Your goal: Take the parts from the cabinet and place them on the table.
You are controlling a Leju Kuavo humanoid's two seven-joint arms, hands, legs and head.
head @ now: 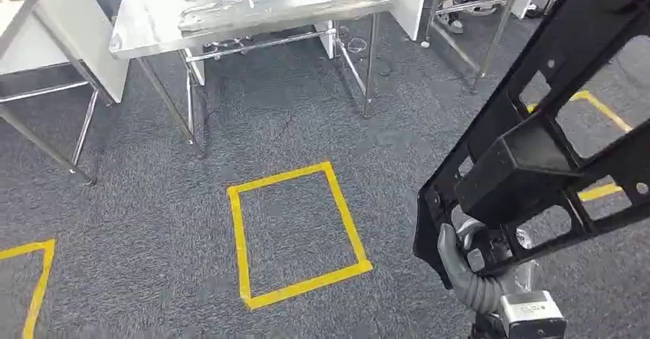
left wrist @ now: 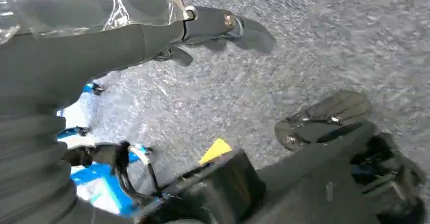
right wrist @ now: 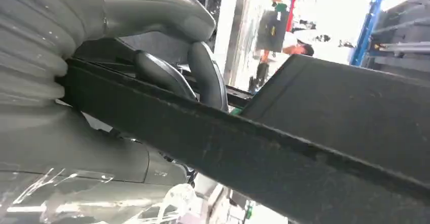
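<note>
Showing the scene from left to right: a steel surface [head: 253,9] stands at the far side of the grey carpet, a yellow taped square [head: 295,235] marks the floor at centre, and the right robot hand [head: 469,266] clamps the lower end of a black frame part [head: 536,162], carried tilted in the air. The left robot hand [left wrist: 203,31] hangs over carpet, fingers apart, holding nothing. No legible writing shows.

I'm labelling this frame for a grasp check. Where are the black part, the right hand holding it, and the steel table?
black part [head: 563,86], head view, on its upper frame bar.
right hand [head: 467,266], head view, on its grey fingers.
steel table [head: 153,21], head view, on bare tabletop.
</note>
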